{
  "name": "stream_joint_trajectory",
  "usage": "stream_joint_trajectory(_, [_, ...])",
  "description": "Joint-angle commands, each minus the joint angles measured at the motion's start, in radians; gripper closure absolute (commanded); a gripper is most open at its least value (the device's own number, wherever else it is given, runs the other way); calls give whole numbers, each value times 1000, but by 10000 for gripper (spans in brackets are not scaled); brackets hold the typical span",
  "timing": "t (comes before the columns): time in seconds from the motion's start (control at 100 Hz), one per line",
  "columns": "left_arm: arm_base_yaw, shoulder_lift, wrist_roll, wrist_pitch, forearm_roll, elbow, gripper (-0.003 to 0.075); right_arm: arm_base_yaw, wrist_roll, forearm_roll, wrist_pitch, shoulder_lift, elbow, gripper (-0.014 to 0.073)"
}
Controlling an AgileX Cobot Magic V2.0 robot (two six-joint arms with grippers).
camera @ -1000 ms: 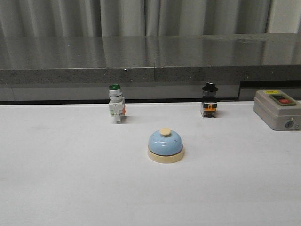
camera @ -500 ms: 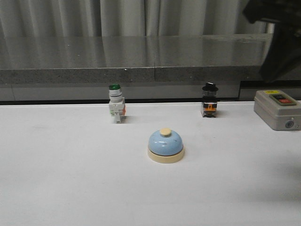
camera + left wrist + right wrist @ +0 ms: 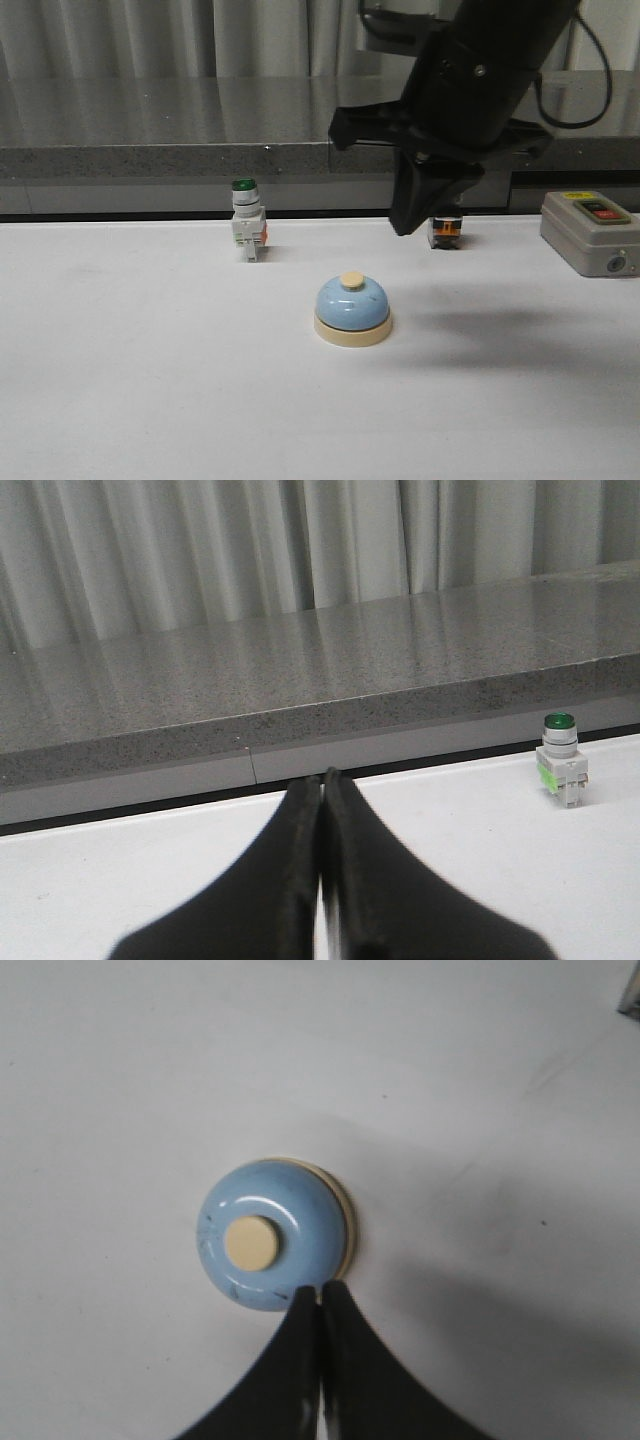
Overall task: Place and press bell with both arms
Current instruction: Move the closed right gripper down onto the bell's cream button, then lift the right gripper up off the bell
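So going left to right: the left gripper (image 3: 321, 790) only shows in its wrist view, jaws pressed together on nothing, high over the white table (image 3: 130, 400). Then a white switch with a green cap (image 3: 247, 220) stands near the back edge. The bell (image 3: 352, 309) sits mid-table, upright. The right gripper (image 3: 405, 222) hangs above and just right of it, jaws closed, empty. Grey box with a red button (image 3: 590, 231) far right.
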Motion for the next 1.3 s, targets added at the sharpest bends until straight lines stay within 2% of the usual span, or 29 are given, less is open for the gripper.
stream_joint_trajectory(0.0, [1,-31,-6,-79,-8,42,739,18,-10,9,-28,-5,-62,654])
stream_joint_trajectory(0.21, [1,-31,-6,-79,-8,42,740,41,-10,10,-25,46,-105,654])
stream_joint_trajectory(0.94, [1,-31,-6,-79,-8,42,740,50,-10,11,-33,125,-105,654])
stream_joint_trajectory(1.29, [1,-31,-6,-79,-8,42,739,44,-10,11,-23,53,-105,654])
